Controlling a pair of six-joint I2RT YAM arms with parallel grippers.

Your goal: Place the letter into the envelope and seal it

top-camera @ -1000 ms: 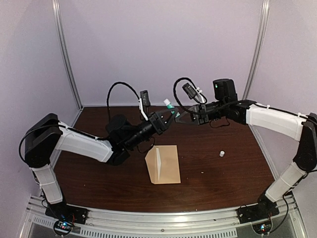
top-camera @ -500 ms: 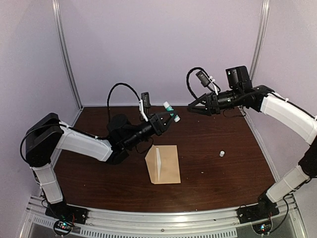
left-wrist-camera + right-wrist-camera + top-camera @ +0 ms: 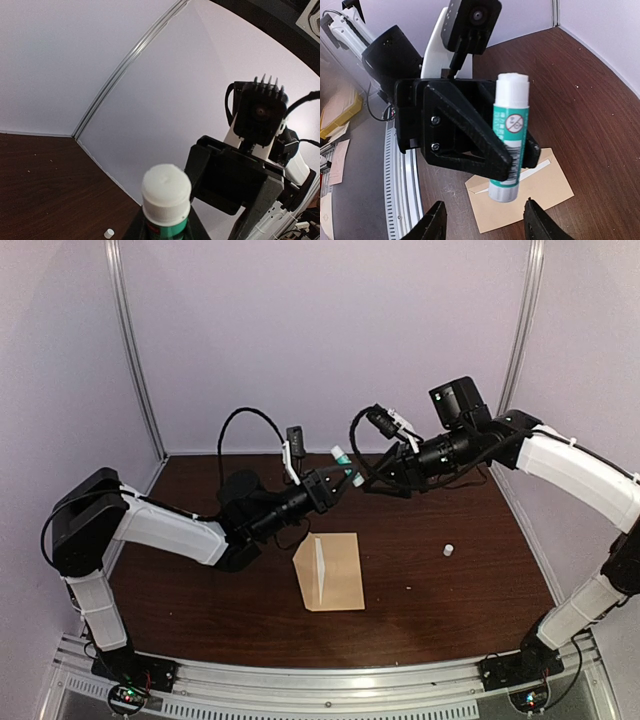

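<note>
Envelope (image 3: 335, 575): flat on your table (image 3: 450, 600), below both claws, well apart from them.
Left gripper (image 3: 338, 478): clamped on glue stick (image 3: 509, 145), held aloft.
Right gripper (image 3: 485, 220): jaws apart, empty, facing the stick.

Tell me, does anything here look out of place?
A small white cap lies alone on the table, right of the envelope. It may belong to the glue stick that the left gripper holds up in the air, well away from it. Nothing looks spilled or damaged.

Dark wooden table (image 3: 450, 610) — the tan envelope (image 3: 335, 575) lies near its middle, a small white cap (image 3: 448, 550) well apart.
</note>
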